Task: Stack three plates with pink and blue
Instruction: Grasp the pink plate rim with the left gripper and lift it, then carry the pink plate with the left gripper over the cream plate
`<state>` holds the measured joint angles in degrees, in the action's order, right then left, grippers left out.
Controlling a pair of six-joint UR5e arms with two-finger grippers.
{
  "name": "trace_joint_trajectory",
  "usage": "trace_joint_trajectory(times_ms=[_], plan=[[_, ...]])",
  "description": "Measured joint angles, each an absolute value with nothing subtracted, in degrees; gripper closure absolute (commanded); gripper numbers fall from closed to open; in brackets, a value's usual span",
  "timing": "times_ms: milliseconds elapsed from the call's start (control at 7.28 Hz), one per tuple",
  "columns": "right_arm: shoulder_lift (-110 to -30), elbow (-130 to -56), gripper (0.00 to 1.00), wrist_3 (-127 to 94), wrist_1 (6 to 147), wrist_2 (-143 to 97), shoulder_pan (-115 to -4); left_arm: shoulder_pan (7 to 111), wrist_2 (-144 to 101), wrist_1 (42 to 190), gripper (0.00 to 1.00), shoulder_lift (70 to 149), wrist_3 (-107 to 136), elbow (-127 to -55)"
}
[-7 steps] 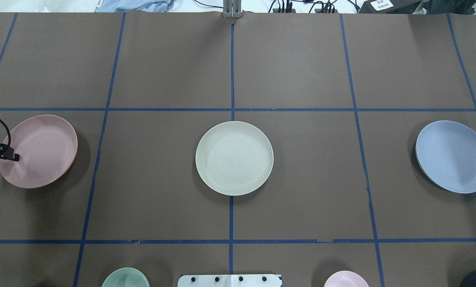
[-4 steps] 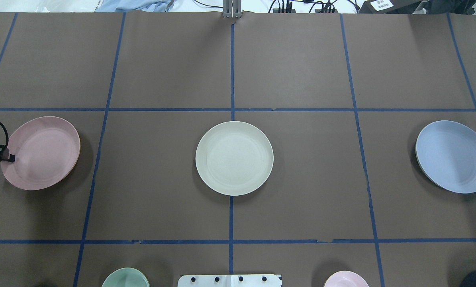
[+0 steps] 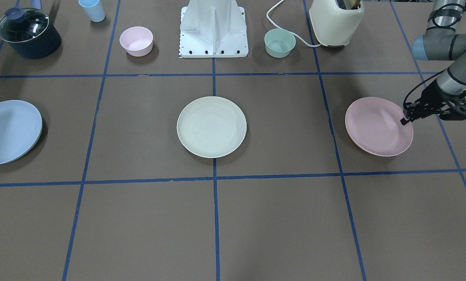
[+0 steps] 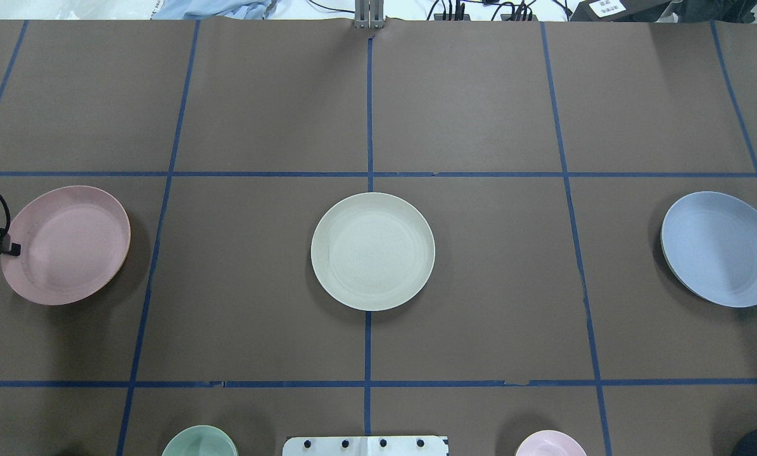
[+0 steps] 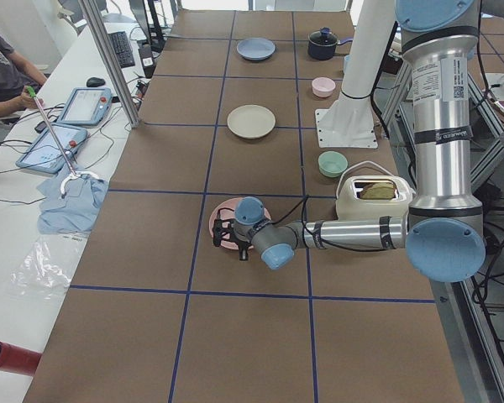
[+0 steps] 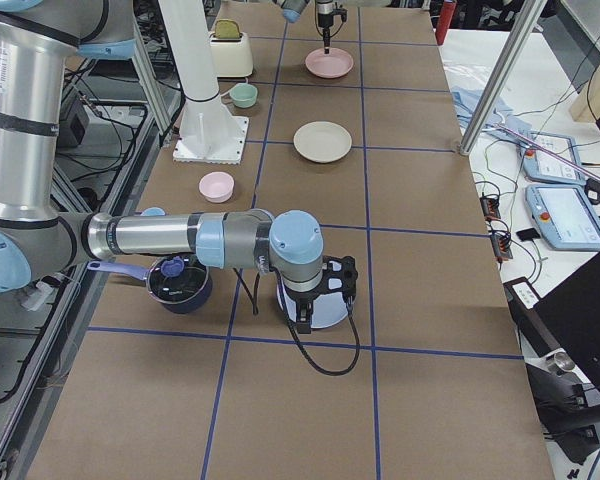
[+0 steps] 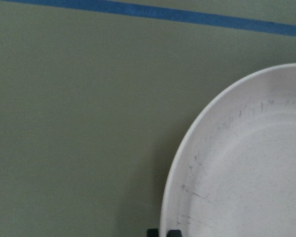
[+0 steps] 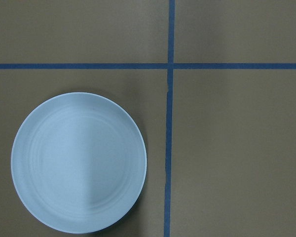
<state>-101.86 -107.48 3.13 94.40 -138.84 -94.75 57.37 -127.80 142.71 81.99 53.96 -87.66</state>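
Left gripper (image 3: 405,120) is at the pink plate (image 4: 68,244), on the rim at the plate's outer edge, the side away from the table's middle. Left wrist cam shows two dark fingertips (image 7: 173,232) at the bottom of frame straddling that rim with barely any gap, so I read it as clamped on the plate. Can't tell whether the plate is off the table (image 4: 479,114) or resting on it.

Cream-green plate (image 4: 372,251) lies flat at centre, right on the middle tape line. Blue plate (image 4: 720,249) is at the far right end, well apart from the other two. All three sit in one row, none stacked.

Right gripper (image 6: 308,318) shows only in the right side view, hanging over the blue plate; it's open. Its wrist cam looks straight down on that plate, fingers out of frame.

Robot side of the table: pink bowl (image 3: 136,40), mint bowl (image 3: 279,42), toaster (image 3: 336,21), lidded pot (image 3: 28,33), blue cup (image 3: 92,10).
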Motion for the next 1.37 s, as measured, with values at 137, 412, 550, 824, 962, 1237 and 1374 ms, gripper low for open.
trace_joint_trajectory(times_ms=[137, 412, 550, 824, 962, 1237, 1374], plan=[[-101.86, -107.4, 0.0, 3.25, 94.4, -138.76, -94.49, 58.78, -130.36, 140.41, 1.0, 81.68, 53.96, -90.14], [-101.75, -106.8, 0.0, 2.77, 93.24, -136.66, -92.41, 63.35, -135.81, 132.12, 1.0, 82.16, 53.78, -96.38], [-101.74, -105.52, 0.0, 0.59, 90.09, -135.06, -90.74, 64.2, -137.0, 127.31, 1.0, 83.09, 53.94, -99.46], [-102.04, -99.44, 0.0, -7.58, 76.4, -133.86, -87.25, 64.59, -137.66, 119.47, 1.0, 86.31, 56.69, -104.38], [-102.36, -96.41, 0.0, -11.47, 69.61, -133.74, -85.47, 64.47, -137.75, 117.77, 1.0, 88.03, 60.31, -106.06], [-103.03, -91.41, 0.0, -16.2, 60.05, -133.67, -81.81, 62.14, -137.8, 116.86, 1.0, 92.78, 71.48, -107.83], [-103.13, -89.53, 0.0, -18.51, 56.47, -133.59, -80.05, 59.74, -137.67, 116.82, 1.0, 94.96, 76.7, -108.51]])
